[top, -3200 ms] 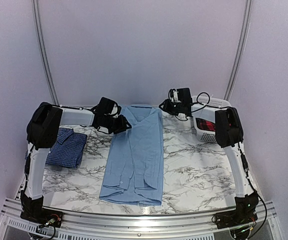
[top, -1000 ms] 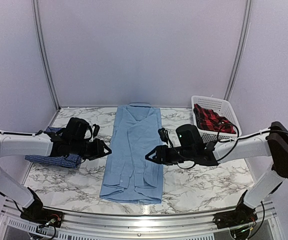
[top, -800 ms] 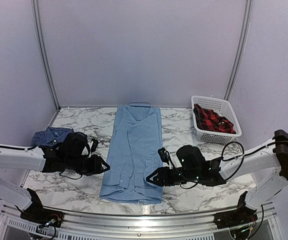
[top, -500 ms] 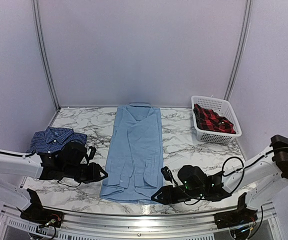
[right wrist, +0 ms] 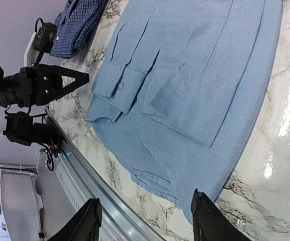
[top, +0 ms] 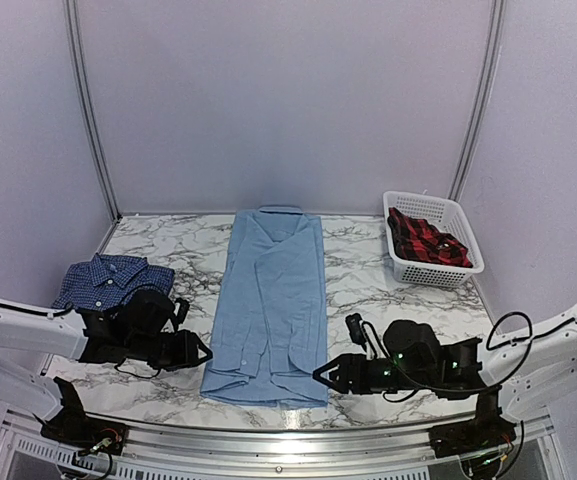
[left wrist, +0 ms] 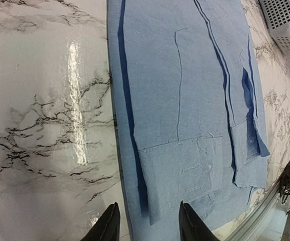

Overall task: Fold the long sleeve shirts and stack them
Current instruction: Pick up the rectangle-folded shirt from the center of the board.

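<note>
Brings left gripper (top: 203, 352) and right gripper (top: 320, 375) from the tabletop's (top: 368, 290) far edge to the light blue shirt's (top: 273, 300) near-edge hem corners, both open and empty, apparently set for a hem-to-collar fold.

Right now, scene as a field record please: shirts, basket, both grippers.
table: white marble
light blue shirt: flat, lengthwise mid-table, collar at far end, sleeves folded in
checked dark blue shirt: folded, left side, apart from the light one
basket: white, far right, red plaid cloth inside
left gripper: open, low at the light shirt's near left edge, nothing held
right gripper: open, low at its near right corner, nothing held
stack: not yet made
</note>
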You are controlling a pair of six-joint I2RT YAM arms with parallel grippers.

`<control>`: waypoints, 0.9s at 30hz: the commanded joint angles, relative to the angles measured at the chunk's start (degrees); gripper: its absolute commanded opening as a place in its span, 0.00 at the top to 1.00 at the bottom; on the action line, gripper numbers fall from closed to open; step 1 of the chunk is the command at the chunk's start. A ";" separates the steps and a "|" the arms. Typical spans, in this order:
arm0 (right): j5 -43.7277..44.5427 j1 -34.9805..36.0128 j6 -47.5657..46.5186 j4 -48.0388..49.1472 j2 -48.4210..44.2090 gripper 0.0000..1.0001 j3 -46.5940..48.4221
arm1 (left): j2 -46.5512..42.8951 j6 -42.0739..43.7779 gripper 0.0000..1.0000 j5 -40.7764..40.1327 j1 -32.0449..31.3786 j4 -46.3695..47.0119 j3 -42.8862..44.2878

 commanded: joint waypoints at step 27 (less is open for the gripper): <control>-8.58 -11.96 -1.24 11.98 18.87 0.41 0.73 | 10.48 5.05 0.69 4.27 -0.14 -5.52 5.49</control>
